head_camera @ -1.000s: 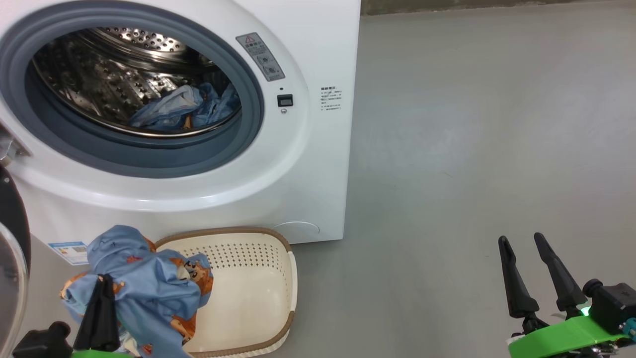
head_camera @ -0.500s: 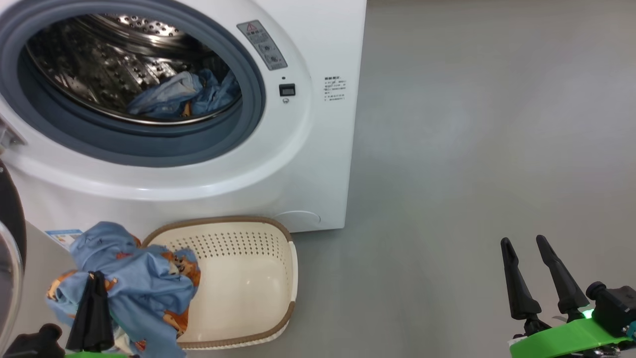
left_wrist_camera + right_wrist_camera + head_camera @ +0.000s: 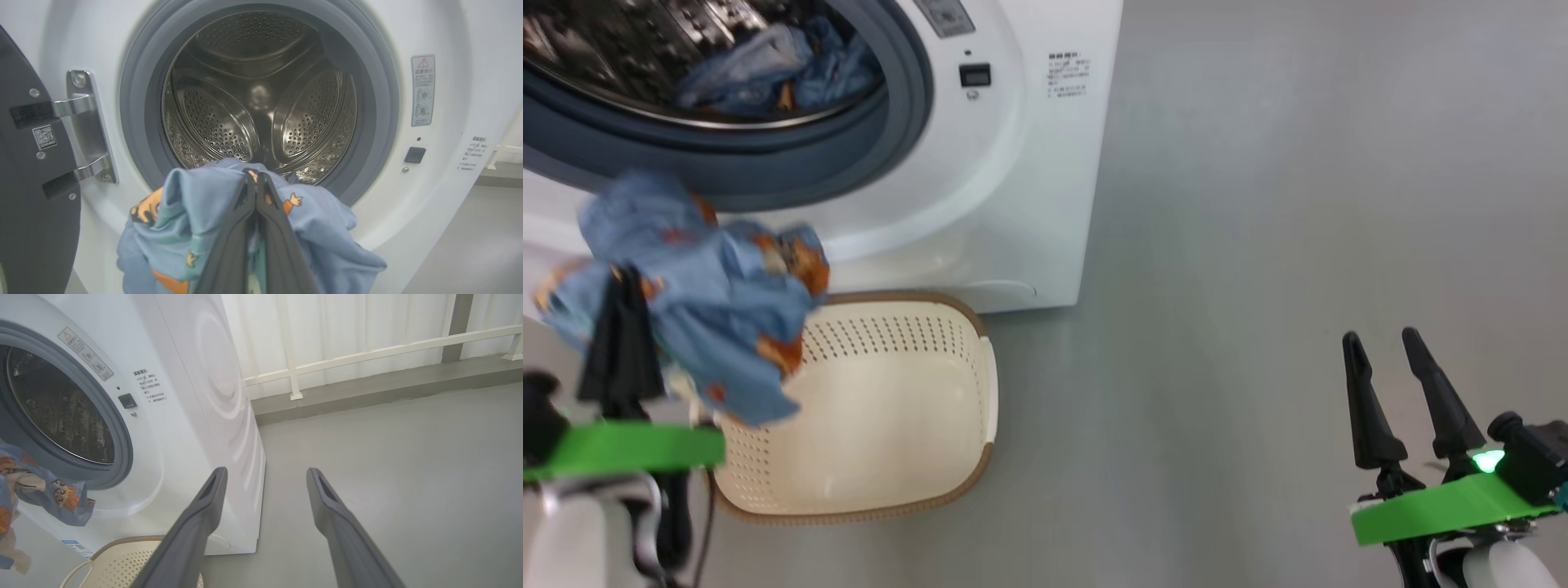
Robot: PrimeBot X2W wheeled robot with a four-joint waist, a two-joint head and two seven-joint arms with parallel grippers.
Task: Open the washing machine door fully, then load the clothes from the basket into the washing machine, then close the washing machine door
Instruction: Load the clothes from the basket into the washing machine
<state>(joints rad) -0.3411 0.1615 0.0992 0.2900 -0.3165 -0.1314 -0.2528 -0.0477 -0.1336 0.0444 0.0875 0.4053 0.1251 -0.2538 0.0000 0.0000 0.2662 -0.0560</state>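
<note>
Left of the left gripper (image 3: 256, 176), jaws clamped on the clothes (image 3: 322, 220), the washing machine door (image 3: 24, 212) stands open, the washing machine (image 3: 441, 171) gapes straight ahead, the basket (image 3: 983, 384) sits below and rightward, and grey floor (image 3: 1258, 245) surrounds the right gripper (image 3: 1380, 336) with its parted, empty jaws.

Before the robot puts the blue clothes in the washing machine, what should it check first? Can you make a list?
1. Door out of the way: ok, it stands open at the left.
2. Left gripper shut on the clothes: ok.
3. Drum mouth free: ok; another garment lies low inside, with room above it.
4. Their hanging ends will clear the rubber ring: cannot tell.
5. Basket emptied: cannot tell; the visible part is bare, the rest is behind the clothes.
6. Right gripper open and off to the side: ok.
</note>
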